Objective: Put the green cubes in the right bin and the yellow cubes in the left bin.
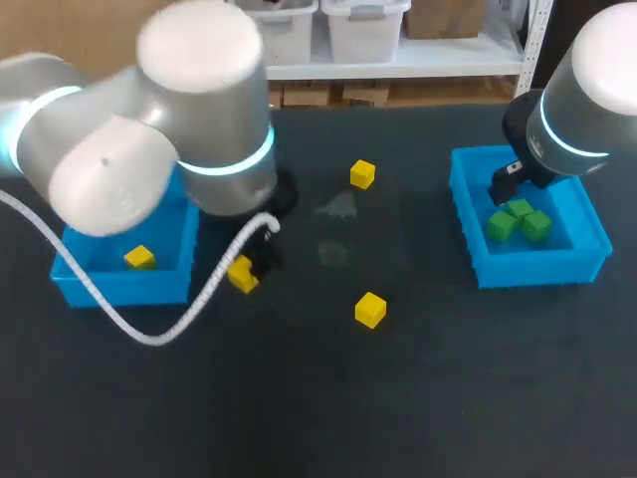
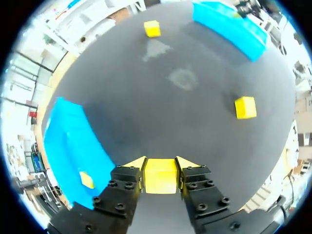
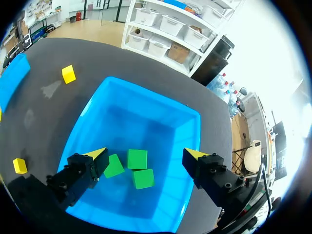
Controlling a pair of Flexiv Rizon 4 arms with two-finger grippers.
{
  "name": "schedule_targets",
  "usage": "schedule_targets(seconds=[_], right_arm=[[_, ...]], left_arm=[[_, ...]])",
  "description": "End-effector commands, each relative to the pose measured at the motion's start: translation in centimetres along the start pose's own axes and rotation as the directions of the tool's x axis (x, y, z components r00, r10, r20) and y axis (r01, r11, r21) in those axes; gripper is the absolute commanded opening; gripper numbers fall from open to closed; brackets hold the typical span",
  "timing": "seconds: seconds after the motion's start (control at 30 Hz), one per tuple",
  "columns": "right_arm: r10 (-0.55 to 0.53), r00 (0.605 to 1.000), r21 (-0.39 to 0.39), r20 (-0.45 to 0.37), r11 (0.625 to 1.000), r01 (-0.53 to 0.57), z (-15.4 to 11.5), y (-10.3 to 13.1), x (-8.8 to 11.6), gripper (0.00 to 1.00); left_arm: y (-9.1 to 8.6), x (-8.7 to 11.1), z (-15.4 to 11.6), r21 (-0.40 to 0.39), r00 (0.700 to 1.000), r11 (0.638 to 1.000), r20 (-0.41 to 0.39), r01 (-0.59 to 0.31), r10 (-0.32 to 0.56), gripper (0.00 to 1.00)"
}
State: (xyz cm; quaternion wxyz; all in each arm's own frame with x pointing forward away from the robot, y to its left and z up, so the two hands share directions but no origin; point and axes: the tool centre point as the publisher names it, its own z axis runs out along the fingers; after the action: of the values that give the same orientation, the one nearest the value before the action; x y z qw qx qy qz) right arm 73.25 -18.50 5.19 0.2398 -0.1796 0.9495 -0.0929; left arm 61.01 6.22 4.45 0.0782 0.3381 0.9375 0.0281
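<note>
Now the left gripper (image 2: 161, 165) clamps a yellow cube (image 2: 160, 178); next, carry it to the left bin (image 2: 68, 141) at its ten o'clock; the right gripper (image 3: 145, 156) hangs open.

Grey-and-white left arm (image 1: 149, 149) at upper left, right arm (image 1: 582, 100) at upper right, cyan-lit joint rings, white cable (image 1: 149, 339), black screw-studded fingers (image 2: 122, 195), yellow tips.

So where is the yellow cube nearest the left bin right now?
That yellow cube is clamped between the fingers of the left gripper, just outside the right wall of the left bin in the head view.
</note>
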Motion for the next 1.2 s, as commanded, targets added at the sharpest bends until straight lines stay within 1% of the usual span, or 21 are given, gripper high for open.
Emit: schedule_targets(seconds=[0.03,0.2,0.3,0.37,0.4,0.5,0.6,0.63,0.67,0.7,0.73,0.8,0.93,1.03,1.1,1.2], right_arm=[[0.001,1.0,0.002,0.004,1.0,-0.001,0.0,0.0,0.1,1.0],[0.001,1.0,0.002,0.004,1.0,-0.001,0.0,0.0,0.1,1.0],[0.001,1.0,0.002,0.004,1.0,-0.001,0.0,0.0,0.1,1.0],[0.001,1.0,0.002,0.004,1.0,-0.001,0.0,0.0,0.1,1.0],[0.001,1.0,0.002,0.004,1.0,-0.001,0.0,0.0,0.1,1.0],[0.001,1.0,0.002,0.004,1.0,-0.001,0.0,0.0,0.1,1.0],[0.001,1.0,0.002,0.004,1.0,-0.001,0.0,0.0,0.1,1.0],[0.001,1.0,0.002,0.004,1.0,-0.001,0.0,0.0,0.1,1.0],[0.001,1.0,0.002,0.004,1.0,-0.001,0.0,0.0,0.1,1.0],[0.001,1.0,0.002,0.004,1.0,-0.001,0.0,0.0,0.1,1.0],[0.001,1.0,0.002,0.004,1.0,-0.001,0.0,0.0,0.1,1.0],[0.001,1.0,0.002,0.004,1.0,-0.001,0.0,0.0,0.1,1.0],[0.001,1.0,0.002,0.004,1.0,-0.001,0.0,0.0,0.1,1.0],[0.001,1.0,0.002,0.004,1.0,-0.001,0.0,0.0,0.1,1.0],[0.001,1.0,0.002,0.004,1.0,-0.001,0.0,0.0,0.1,1.0],[0.001,1.0,0.002,0.004,1.0,-0.001,0.0,0.0,0.1,1.0]], left_arm=[[3.1,0.5,-2.0,0.002,0.997,0.998,0.051,0.058,-0.058,0.0],[7.6,0.7,-3.0,-0.035,0.98,0.983,0.089,0.18,-0.177,0.0],[10.4,1.3,-3.0,-0.059,0.964,0.965,0.099,0.254,-0.248,0.0],[12.4,1.8,-3.0,-0.073,0.946,0.946,0.11,0.315,-0.306,0.0],[12.9,1.9,-3.0,-0.076,0.942,0.942,0.111,0.327,-0.318,0.0],[15.1,2.6,-2.8,-0.102,0.921,0.918,0.113,0.383,-0.372,0.0],[16.5,3.2,-2.2,-0.13,0.912,0.904,0.093,0.408,-0.399,0.0],[16.8,3.5,-1.8,-0.139,0.913,0.902,0.082,0.409,-0.401,0.11],[17.0,3.6,-1.5,-0.147,0.911,0.899,0.071,0.412,-0.406,0.42],[17.1,3.8,-1.3,-0.146,0.909,0.897,0.065,0.417,-0.412,0.87],[17.4,3.8,-1.1,-0.15,0.908,0.896,0.063,0.418,-0.413,1.0],[17.4,3.8,-0.9,-0.146,0.913,0.901,0.057,0.408,-0.404,1.0],[17.0,2.5,-1.4,-0.126,0.933,0.925,0.064,0.358,-0.353,1.0],[16.3,0.9,-2.3,-0.112,0.949,0.943,0.079,0.313,-0.305,1.0],[15.6,-0.2,-3.1,-0.088,0.956,0.953,0.088,0.288,-0.281,1.0],[14.4,-2.2,-4.4,-0.058,0.963,0.967,0.126,0.248,-0.24,1.0]])
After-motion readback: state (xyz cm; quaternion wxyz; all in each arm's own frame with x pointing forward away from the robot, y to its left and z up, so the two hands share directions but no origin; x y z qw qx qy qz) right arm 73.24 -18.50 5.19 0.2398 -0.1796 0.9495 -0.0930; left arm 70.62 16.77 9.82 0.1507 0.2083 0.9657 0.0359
